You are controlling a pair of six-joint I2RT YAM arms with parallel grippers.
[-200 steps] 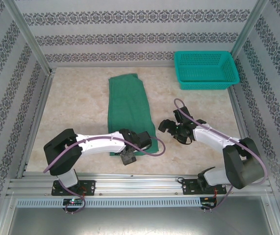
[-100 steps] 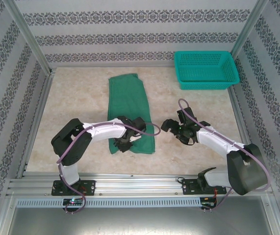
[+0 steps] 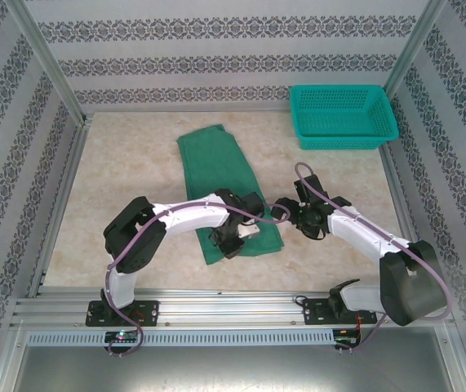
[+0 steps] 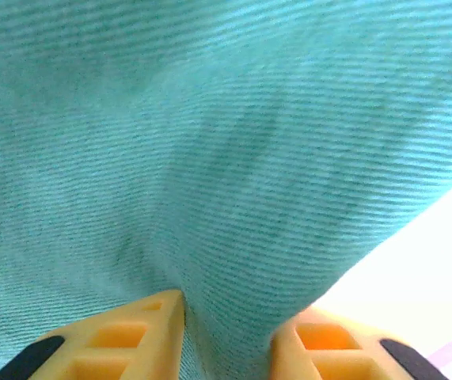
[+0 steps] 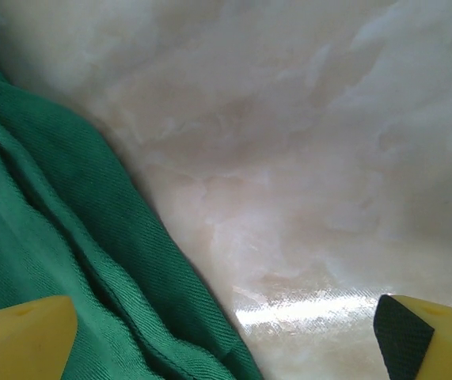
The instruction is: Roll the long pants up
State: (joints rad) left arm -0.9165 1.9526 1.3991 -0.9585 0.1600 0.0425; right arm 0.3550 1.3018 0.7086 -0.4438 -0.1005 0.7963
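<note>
The long pants (image 3: 220, 167), dark green, lie flat on the middle of the worktop (image 3: 126, 171), slanting from far left to near right. The left gripper (image 3: 233, 238) sits over their near end, its fingers (image 4: 131, 340) closed on a pinch of cloth. The right gripper (image 3: 286, 214) is just right of that end, its fingers (image 5: 20, 332) spread wide and holding nothing. A teal basket (image 3: 343, 117) stands at the far right.

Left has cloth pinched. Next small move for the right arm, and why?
Probably close the right gripper on the near right edge of the pants: it sits open astride that edge, while the left gripper pinches the cloth, so both could start rolling.
</note>
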